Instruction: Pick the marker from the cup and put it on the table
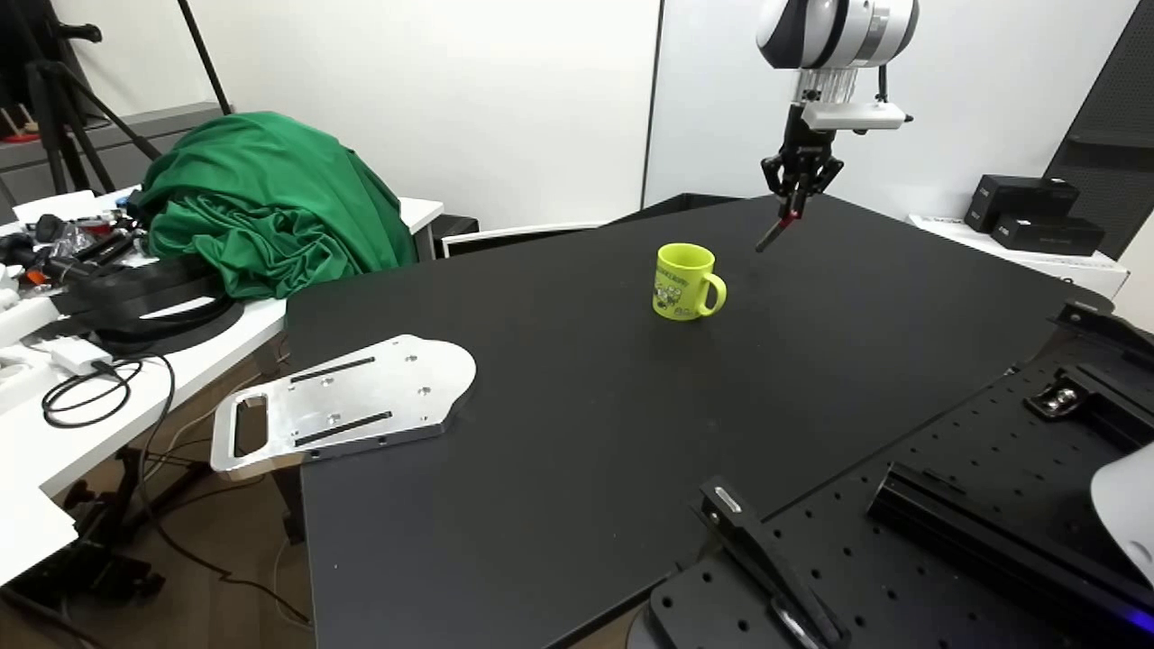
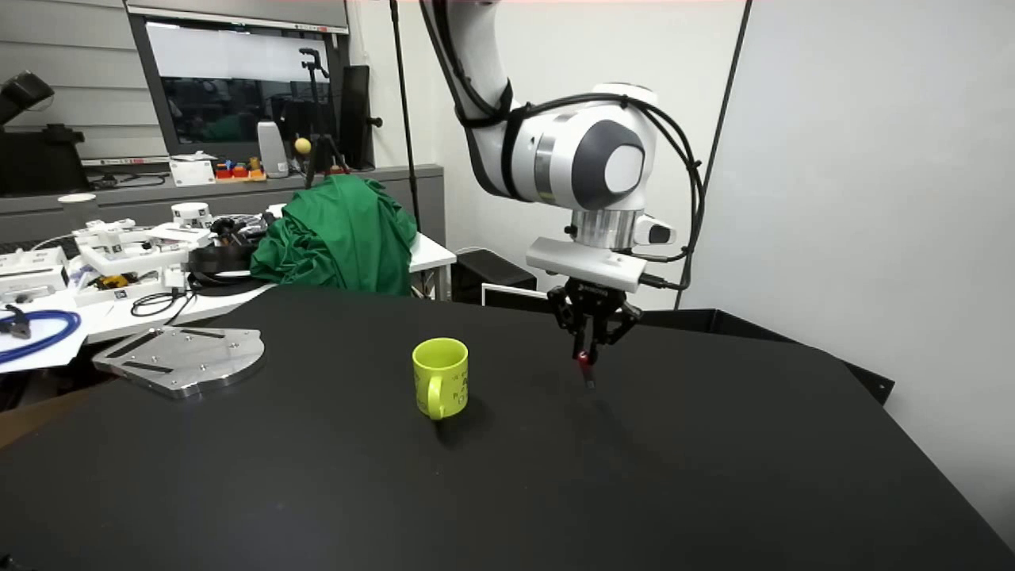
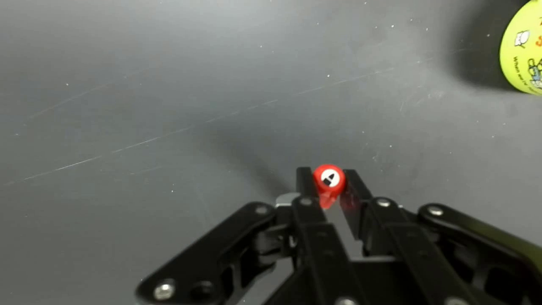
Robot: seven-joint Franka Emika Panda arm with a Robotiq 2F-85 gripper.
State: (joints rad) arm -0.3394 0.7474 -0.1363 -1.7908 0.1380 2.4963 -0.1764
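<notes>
Over there the fingers (image 3: 305, 183) clamp the marker (image 2: 586, 369), its long axis slanting down, low end likely to meet the table (image 1: 559, 379) first

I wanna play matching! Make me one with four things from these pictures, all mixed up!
Things:
1. marker
2. cup
3. cloth
4. metal plate

Clues:
A. crumpled and green
B. silver, poking past the edge of the table
C. held between the jaws, above the table
D. yellow-green, standing upright

Right pairs: 1-C, 2-D, 3-A, 4-B
</notes>
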